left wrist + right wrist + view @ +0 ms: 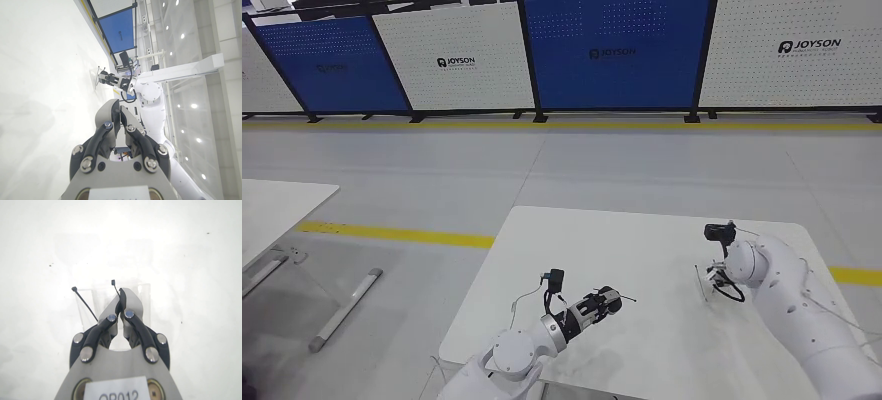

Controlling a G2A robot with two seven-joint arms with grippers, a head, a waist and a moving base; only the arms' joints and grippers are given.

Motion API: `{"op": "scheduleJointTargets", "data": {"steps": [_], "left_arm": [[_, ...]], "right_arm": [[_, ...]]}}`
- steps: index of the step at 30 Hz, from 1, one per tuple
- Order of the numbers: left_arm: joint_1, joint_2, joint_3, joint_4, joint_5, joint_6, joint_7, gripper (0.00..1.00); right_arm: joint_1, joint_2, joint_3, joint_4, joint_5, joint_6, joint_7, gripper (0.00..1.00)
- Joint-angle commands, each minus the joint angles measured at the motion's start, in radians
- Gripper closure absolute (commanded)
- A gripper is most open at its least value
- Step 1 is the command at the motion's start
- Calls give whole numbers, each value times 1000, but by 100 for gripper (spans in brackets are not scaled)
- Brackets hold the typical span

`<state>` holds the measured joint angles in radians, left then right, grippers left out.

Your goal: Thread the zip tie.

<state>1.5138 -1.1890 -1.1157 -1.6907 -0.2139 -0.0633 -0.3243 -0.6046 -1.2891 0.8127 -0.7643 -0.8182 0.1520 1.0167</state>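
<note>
My right gripper [121, 293] is shut on the strap of a black zip tie [114, 285], whose square head pokes out just past the fingertips. It stands over a clear plastic holder [145, 291] at the table's right side. A second zip tie [83, 302] leans in that holder. In the top view the right gripper [714, 275] sits beside the holder [700, 282]. My left gripper [119, 107] is shut near the table's front middle, with a thin black zip tie [628, 298] sticking out of its tip toward the right arm. The left gripper [608, 298] hangs well above the table.
The white table [642, 250] is bare between the two arms. Its front edge runs close under the left arm. From the left wrist view the right gripper [100, 78] and the holder [93, 75] lie far off across the tabletop.
</note>
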Motion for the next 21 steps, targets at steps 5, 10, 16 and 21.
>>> {"op": "scheduleJointTargets", "data": {"steps": [5,10,16,21], "left_arm": [[0,0,0,0,0,0,0,100],[0,0,0,0,0,0,0,100],[0,0,0,0,0,0,0,100],[0,0,0,0,0,0,0,100]], "right_arm": [[-154,73,137,-244,-47,27,-24,100],[-314,125,278,-457,-64,15,-71,100],[-442,158,387,-601,-70,-47,-110,100],[-442,158,387,-601,-70,-47,-110,100]]}}
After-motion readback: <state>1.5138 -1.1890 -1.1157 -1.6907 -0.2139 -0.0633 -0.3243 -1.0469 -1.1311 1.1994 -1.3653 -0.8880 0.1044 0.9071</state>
